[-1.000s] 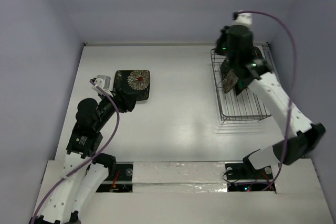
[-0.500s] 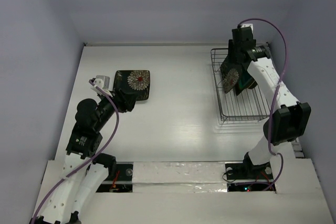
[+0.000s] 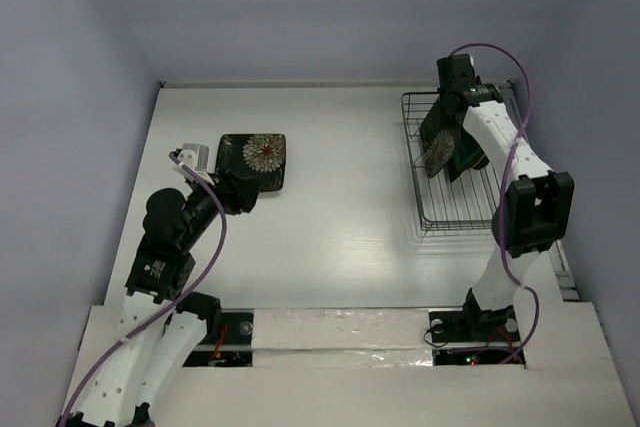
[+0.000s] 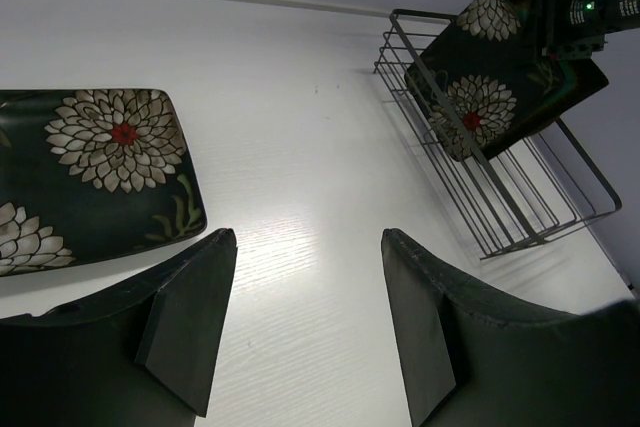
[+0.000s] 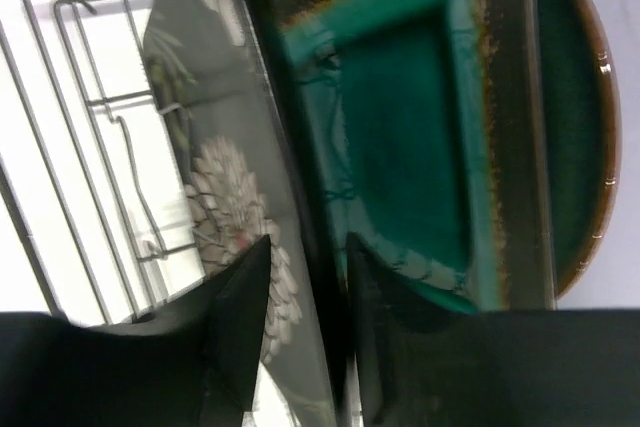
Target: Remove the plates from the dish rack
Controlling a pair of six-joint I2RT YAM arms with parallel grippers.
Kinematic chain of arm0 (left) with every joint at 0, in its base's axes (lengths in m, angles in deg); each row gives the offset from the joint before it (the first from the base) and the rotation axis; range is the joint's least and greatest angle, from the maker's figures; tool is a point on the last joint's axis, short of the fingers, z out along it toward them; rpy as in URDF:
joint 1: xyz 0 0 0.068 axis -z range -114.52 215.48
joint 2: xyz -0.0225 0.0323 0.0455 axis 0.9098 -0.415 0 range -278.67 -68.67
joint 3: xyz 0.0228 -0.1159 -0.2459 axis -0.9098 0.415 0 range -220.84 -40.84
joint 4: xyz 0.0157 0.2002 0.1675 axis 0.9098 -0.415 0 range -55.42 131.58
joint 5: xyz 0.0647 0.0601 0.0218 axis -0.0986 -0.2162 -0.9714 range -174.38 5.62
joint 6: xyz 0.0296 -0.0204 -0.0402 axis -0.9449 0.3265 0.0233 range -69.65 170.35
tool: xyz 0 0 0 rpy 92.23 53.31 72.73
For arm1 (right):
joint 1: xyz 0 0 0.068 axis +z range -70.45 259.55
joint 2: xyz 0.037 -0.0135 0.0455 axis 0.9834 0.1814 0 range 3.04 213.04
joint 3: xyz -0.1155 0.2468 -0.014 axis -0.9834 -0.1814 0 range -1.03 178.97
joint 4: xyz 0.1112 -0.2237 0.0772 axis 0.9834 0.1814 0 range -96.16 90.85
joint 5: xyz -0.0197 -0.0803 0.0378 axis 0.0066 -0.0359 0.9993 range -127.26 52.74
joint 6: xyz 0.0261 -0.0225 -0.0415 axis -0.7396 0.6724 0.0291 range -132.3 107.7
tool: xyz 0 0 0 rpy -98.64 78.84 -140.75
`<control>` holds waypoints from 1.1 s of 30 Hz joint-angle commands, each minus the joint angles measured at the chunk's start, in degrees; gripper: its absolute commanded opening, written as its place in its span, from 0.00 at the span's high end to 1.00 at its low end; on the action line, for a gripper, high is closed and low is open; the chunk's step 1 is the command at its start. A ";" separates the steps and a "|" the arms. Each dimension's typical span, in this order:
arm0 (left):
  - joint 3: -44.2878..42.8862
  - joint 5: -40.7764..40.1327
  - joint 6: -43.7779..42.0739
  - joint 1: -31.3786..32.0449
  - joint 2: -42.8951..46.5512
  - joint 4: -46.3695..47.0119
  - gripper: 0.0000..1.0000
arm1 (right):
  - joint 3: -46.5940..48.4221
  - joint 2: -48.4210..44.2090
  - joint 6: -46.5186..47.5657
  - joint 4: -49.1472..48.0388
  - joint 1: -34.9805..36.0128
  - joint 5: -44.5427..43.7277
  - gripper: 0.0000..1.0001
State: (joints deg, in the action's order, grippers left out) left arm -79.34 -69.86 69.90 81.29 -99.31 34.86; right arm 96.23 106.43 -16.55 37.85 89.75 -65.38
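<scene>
Right pincer (image 5: 306, 247) has dropped into the rack (image 3: 455, 209), fingers (image 5: 235, 319) straddling the upright flowered plate (image 5: 215, 187) by its rim; clamped or not, I cannot tell. A lift looks next. Left pincer (image 4: 307, 239) is spread, well left of the rack, beside one unloaded plate (image 4: 95, 172).

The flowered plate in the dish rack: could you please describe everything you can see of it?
The flowered plate is square and glossy black, seemingly glazed ceramic, with white red-centred blooms and green leaves. It stands on edge, leaning, in the dish rack, to the left of a teal plate. The right gripper straddles its rim, one finger on each face; whether they press it I cannot tell.
</scene>
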 commanded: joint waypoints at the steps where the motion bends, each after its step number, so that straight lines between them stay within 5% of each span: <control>1: -1.23 0.50 -0.39 0.36 0.13 2.50 0.43 | 3.73 -0.91 1.35 0.20 0.17 -0.88 0.66; 6: -1.23 0.59 -0.30 0.36 0.22 2.59 0.43 | 5.40 -1.18 2.23 1.08 0.17 -4.30 0.93; 10: -1.14 0.68 -0.22 0.36 0.13 2.76 0.43 | 6.55 -2.67 3.54 1.61 1.31 -8.35 1.00; 27: -1.05 0.59 -0.22 0.36 0.05 2.85 0.43 | 16.30 -18.92 0.66 1.70 12.10 -13.11 1.00; 31: -1.22 -0.89 0.05 -0.17 0.13 2.33 0.43 | 9.12 -22.88 -3.82 -7.86 19.50 -6.36 1.00; 33: -1.58 -3.43 0.14 -0.17 0.22 1.45 0.43 | 4.29 -23.50 -9.79 -17.52 20.74 3.65 1.00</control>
State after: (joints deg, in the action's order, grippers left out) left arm -79.34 -70.60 69.92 81.25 -99.31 34.84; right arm 104.31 83.98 -17.73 38.73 108.06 -72.50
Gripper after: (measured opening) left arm 0.567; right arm 0.177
